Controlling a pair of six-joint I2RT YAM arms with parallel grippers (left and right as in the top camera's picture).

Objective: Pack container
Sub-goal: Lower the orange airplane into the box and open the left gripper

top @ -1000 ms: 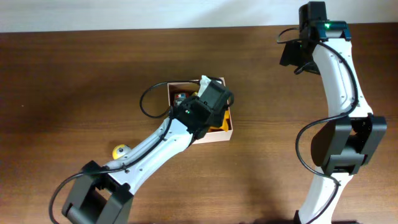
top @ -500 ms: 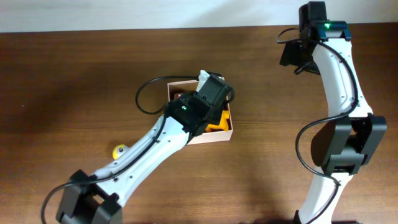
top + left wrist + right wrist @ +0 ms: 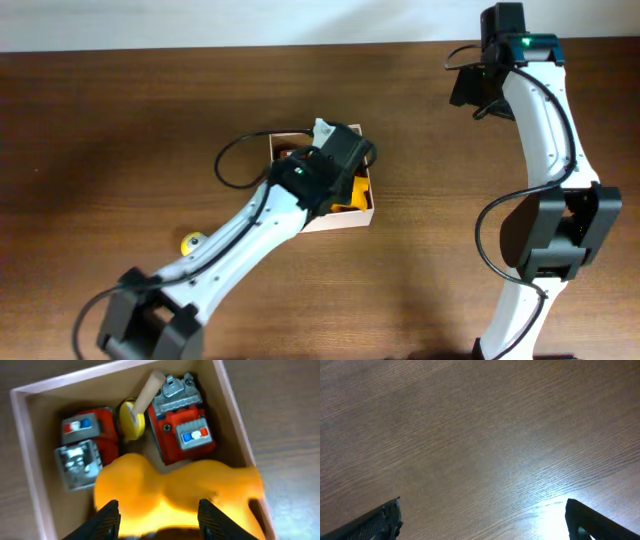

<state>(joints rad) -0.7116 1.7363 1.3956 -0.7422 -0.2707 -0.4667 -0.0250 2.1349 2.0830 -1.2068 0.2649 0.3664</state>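
Closely noted first: left gripper [image 3: 159,505] hung over the box, black fingers [image 3: 109,519] partly apart with a soft orange plastic toy [image 3: 170,485] filling the gap between them. The toy touched both inner faces and appeared clamped, though the wrist view blurred it too much to make out its shape. Its right end overlapped the box's right wall.

Beneath it sat the container [image 3: 29,440], a small square shallow box with thin white walls and a brown cardboard floor, near the middle of the dark brown wooden table [image 3: 120,120]. Inside, at the far side, lay a red and grey toy truck [image 3: 182,430] on the right and a second red and grey toy vehicle [image 3: 85,445] on the left. Between them was a yellow disc [image 3: 131,420] on a pale wooden peg [image 3: 147,392].

On the table, well apart from the box, a small yellow ball [image 3: 192,241] lay beside the left arm.

Right gripper [image 3: 482,510] hung at the far right of the table, jaws spread wide over bare wood, holding nothing.
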